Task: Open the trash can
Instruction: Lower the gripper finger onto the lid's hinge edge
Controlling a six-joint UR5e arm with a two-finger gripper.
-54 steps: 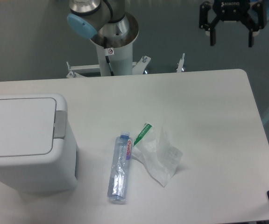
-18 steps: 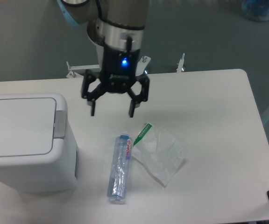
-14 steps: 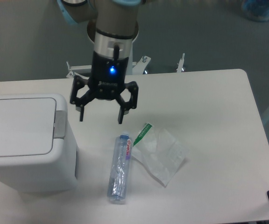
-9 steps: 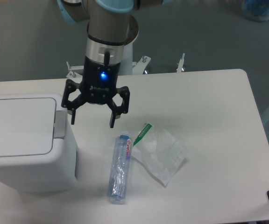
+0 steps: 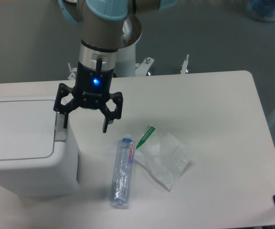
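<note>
White plastic trash can point(image 5: 25, 145): boxy, rounded corners, standing at the left edge of the table point(image 5: 214, 100). Flat lid down and shut; grey push-button strip point(image 5: 60, 132) along its right rim, facing the middle of the table, where the arm can reach it from above.

Tool point(image 5: 84, 125): black, two-fingered, blue light lit on its body, pointing downward from the arm. Jaws spread wide, nothing held. Left finger hangs over or just beside the grey strip; whether it touches cannot be told from this view. Right finger hangs over bare table just right of the can. Placement reads as a line-up for pressing the strip, the likely release for the lid.

Clear plastic bottle point(image 5: 122, 172): lying on its side, near the can's right wall, not touching it. Untouched.

Crumpled clear wrapper point(image 5: 163, 158): green-and-white strip at its far end, lying just right of the bottle.

Change against earlier views: three seconds ago the tool hung at the far right, off the table; it has since crossed leftward step by step to the can's button edge, jaws at the same wide spread throughout. Lid and bottle unmoved; wrapper spread out a little to the right.
</note>
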